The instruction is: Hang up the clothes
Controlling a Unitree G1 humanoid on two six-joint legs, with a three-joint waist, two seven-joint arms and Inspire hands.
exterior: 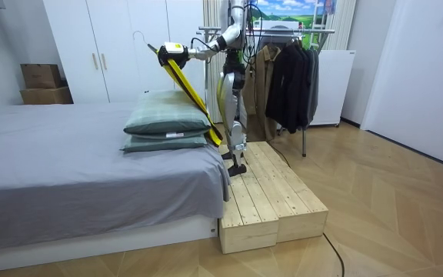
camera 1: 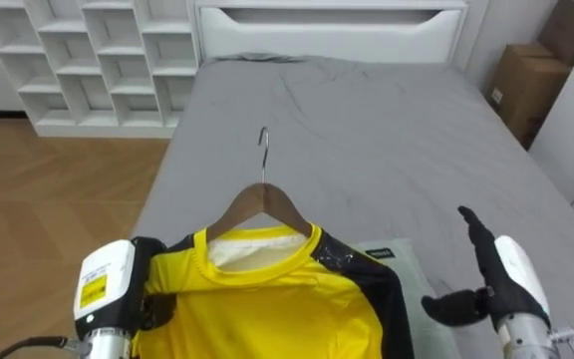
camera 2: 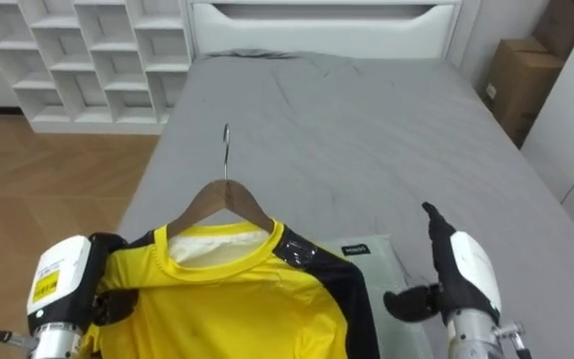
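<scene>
The left hand (camera 1: 118,289) has its fingers curled round the shoulder of a yellow jersey (camera 1: 267,304). The jersey hangs on a wooden hanger (camera 1: 263,202) just right of that hand, above the grey bed (camera 1: 367,130). Further right, beyond a green pillow (camera 1: 395,255), the right hand (camera 1: 501,274) is held up with straight, spread fingers, holding nothing.

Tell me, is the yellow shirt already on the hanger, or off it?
On it. The yellow shirt's collar sits round the wooden hanger, whose hook sticks out above it; the left hand grips the shirt's shoulder.
</scene>
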